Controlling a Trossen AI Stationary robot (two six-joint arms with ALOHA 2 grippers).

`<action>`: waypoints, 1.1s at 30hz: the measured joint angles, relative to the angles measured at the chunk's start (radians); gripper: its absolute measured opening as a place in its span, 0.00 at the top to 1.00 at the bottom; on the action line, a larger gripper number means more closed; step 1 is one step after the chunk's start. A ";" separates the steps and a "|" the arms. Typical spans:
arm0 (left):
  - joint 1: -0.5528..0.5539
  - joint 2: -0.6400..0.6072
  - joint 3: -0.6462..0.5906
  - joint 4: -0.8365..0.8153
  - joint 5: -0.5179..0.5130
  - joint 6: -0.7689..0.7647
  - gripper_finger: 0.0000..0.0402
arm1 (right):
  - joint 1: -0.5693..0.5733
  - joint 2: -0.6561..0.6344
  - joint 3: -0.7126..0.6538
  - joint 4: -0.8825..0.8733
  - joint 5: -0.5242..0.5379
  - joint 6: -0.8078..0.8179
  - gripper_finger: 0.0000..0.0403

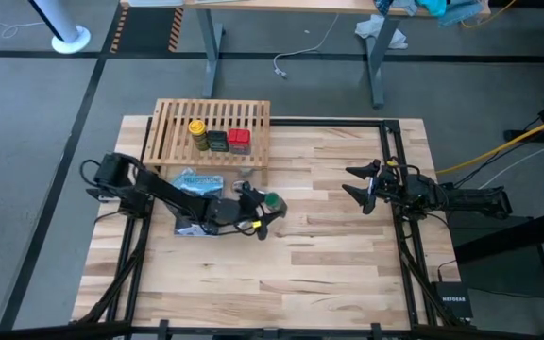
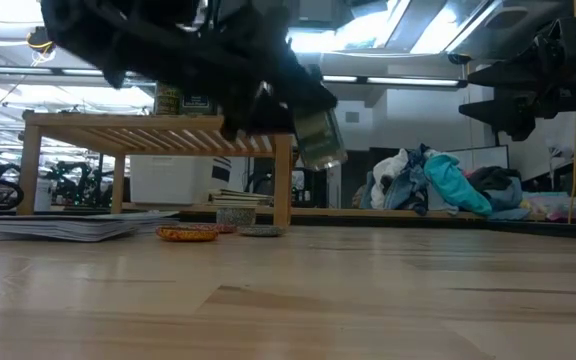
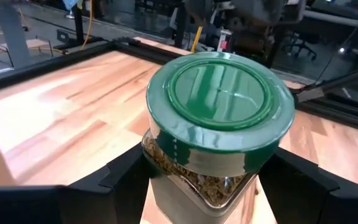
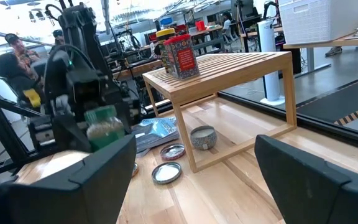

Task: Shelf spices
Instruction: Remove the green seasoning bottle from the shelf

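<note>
The light-wood slatted shelf (image 1: 213, 132) stands at the table's far left on its legs. A yellow-capped jar (image 1: 197, 130), a black tin (image 1: 217, 141) and a red tin (image 1: 239, 141) stand on top of it in a row. My left gripper (image 1: 264, 212) hovers just in front of the shelf's right end, shut on the green-capped jar (image 3: 219, 106), which also shows in the low view (image 2: 318, 140). My right gripper (image 1: 349, 182) waits open and apart at the table's right side, holding nothing. My left gripper pinches the jar's clear body just below the green cap (image 3: 166, 165) between its two fingers, one on each opposite side. The fingers (image 3: 120, 177) come in nearly level from the table's left. The jar is lifted clear of the table, cap up and slightly tilted.
A flat blue-and-white packet (image 1: 196, 181) lies in front of the shelf under my left arm. Small silvery round tins (image 4: 202, 137) sit by the shelf's leg. Black frame rails (image 1: 395, 151) run along the table's sides. Bare wood (image 1: 329, 255) spreads toward the near and right edges.
</note>
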State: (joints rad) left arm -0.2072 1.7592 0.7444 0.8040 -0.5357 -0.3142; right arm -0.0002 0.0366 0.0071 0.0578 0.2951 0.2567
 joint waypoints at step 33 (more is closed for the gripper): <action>0.072 0.263 0.121 0.043 0.048 -0.073 0.34 | 0.000 0.000 0.000 0.000 0.000 0.000 0.17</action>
State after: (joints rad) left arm -0.1348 2.0220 0.8658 0.8469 -0.4878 -0.3872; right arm -0.0002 0.0364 0.0071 0.0578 0.2951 0.2569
